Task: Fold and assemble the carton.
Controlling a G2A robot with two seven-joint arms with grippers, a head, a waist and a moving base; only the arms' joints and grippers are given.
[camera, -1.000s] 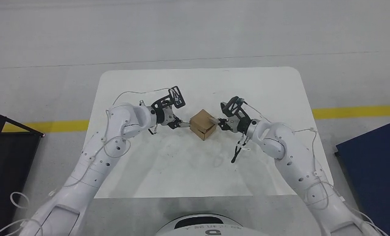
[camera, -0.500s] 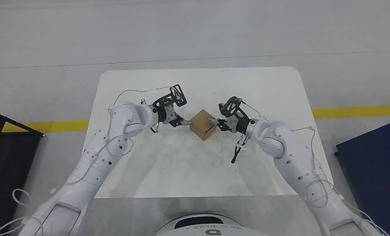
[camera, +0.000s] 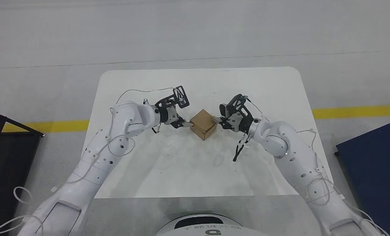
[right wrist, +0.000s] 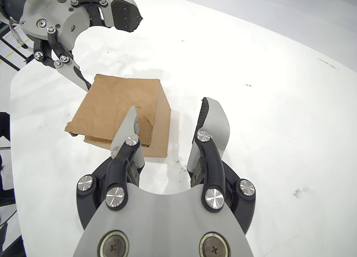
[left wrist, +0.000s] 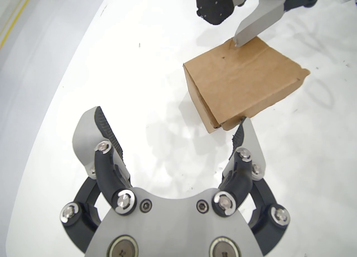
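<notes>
So the carton (camera: pixel 202 124) is sitting pretty much dead center on the white tabletop (camera: pixel 183 175), turned at an angle to the tabletop's edges, and it's being flanked by both arms, 1 on each side. It's a small brown cardboard box, already folded into a box shape, with its broad top panel facing up. On the end facing the left arm, the flaps are lying stacked on each other with a thin gap at the bottom corner, so that end isn't sitting totally flush. At 1 corner the top panel is overhanging the body a bit.

The left claw (left wrist: pixel 170 118) is being held wide open just left of the carton. 1 of its fingertips is parked right at the carton's left corner, touching it or as good as. The other finger is hanging up and away on the far side, well clear of the cardboard.

The right claw (right wrist: pixel 168 106) is being held open too, just right of the carton. 1 finger is being rested on the top panel near its right edge, tip on the cardboard, while the other is hovering off the box on the far side, over bare tabletop.

Nothing is being gripped by either claw. Dark scuff marks (right wrist: pixel 299 192) are showing on the tabletop, and a yellow stripe (camera: pixel 55 125) is running along the floor either side of it.
</notes>
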